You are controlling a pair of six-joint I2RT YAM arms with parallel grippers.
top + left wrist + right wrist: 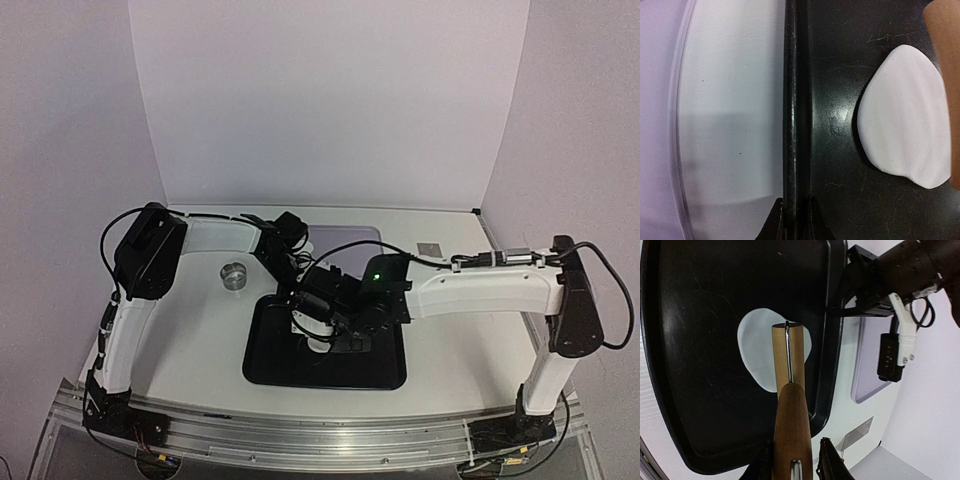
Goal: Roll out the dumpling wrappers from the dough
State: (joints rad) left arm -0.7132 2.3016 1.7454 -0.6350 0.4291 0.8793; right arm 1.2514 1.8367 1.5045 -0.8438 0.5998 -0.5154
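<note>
I see the black tray (268,350) on the table (195,335), and in it lies the dough (756,347), a flat white piece of uneven outline, close to one rim. My left claw (795,220) is pressed together on that rim, one finger on each side. My right claw (795,465) pinches the wooden pin (788,360); its end is over the dough, but I cannot tell if it touches. A metal ring (233,273) stands outside the tray, near its left corner.
</note>
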